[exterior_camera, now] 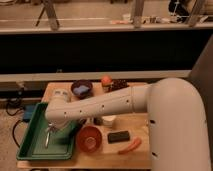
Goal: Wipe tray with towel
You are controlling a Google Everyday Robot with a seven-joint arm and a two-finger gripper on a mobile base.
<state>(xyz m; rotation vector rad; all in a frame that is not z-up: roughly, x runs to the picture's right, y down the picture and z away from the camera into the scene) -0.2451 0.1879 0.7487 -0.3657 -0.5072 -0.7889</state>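
The green tray [31,146] lies on the left end of the wooden table [137,127]. My white arm reaches from the right across the table, and the gripper [56,129] hangs below the wrist over the tray's middle. A thin silvery utensil [47,138] lies in the tray just left of the gripper. The arm hides the tray's right rear corner.
A round orange bowl [90,139] stands against the tray's right rim. A white cup [107,120], a black block [119,136] and a red-orange stick [130,146] lie to its right. A dark bowl [81,88] and an orange fruit [105,80] stand at the back.
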